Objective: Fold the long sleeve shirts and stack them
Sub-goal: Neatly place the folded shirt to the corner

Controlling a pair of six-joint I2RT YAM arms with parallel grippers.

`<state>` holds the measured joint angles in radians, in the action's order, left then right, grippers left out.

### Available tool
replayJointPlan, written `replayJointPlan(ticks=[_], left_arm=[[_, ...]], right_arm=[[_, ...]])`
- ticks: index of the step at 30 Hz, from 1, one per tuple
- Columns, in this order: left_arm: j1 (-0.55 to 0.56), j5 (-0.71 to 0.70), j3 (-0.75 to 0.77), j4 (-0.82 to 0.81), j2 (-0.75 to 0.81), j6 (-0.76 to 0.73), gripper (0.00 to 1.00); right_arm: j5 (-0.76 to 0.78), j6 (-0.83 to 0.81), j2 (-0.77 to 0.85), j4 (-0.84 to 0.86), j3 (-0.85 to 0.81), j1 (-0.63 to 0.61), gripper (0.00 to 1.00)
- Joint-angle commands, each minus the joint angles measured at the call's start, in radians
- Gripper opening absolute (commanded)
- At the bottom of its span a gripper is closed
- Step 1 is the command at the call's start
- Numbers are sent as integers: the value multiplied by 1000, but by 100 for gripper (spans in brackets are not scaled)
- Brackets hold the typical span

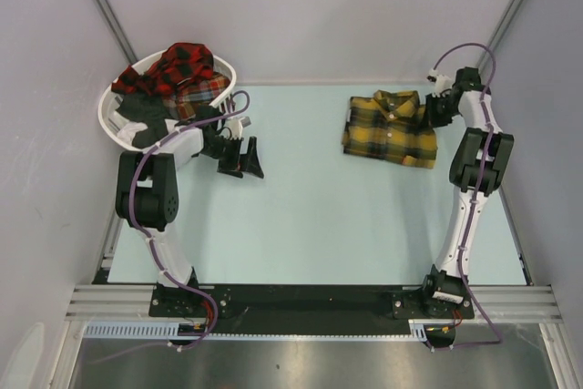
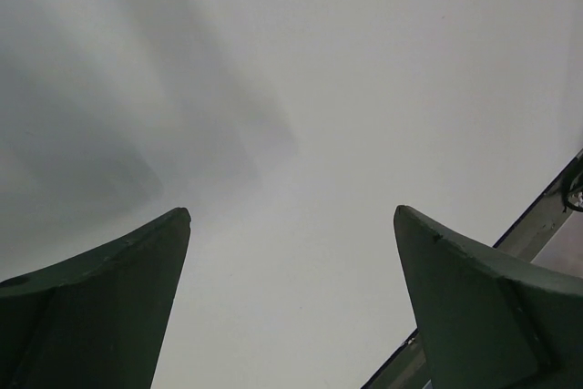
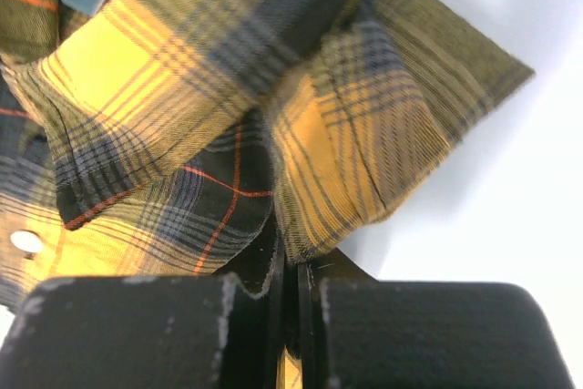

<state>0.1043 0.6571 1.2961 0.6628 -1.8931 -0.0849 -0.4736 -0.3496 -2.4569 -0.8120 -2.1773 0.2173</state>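
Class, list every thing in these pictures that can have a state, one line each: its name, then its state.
white round laundry basket, heaped with clothes.
red-and-black plaid shirt, crumpled, unfolded, on top of the heap.
mustard-yellow plaid flannel shirt, folded, lying flat, collar up.
left gripper, open, empty.
right gripper, shut on the yellow shirt's edge.

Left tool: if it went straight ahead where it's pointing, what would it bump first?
The left tool is open, with only a plain pale surface ahead, probably the table, though depth is hard to judge. Nothing else shows in its way.
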Motion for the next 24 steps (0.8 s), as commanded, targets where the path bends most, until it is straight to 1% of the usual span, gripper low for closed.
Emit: replayJointPlan(ticks=[1,7,14,16,17,19,24], left_arm=[[6,7,17,18,35,-41,100],[8,-13,11,21,35,-38,99],[9,-31,46,37,5,-44,99],[9,-33,52,41,0,-47,100],[9,-33,52,43,-1,-50,99],[9,-33,54,43,-1,-52,99],[8,-33,60,49,-8,-52,99]], right_arm=[[96,-178,-10,-47,-68,62,0],[167,-256,-73,-30,-183,119,0],[240,-299,-91,117,-196,154,0],[253,-318,-79,157,-179,163,0],[251,-328,-71,221,-144,166,0],[257,-342,-62,276,-128,169,0],[270,-347,-96,300,-187,169,0]])
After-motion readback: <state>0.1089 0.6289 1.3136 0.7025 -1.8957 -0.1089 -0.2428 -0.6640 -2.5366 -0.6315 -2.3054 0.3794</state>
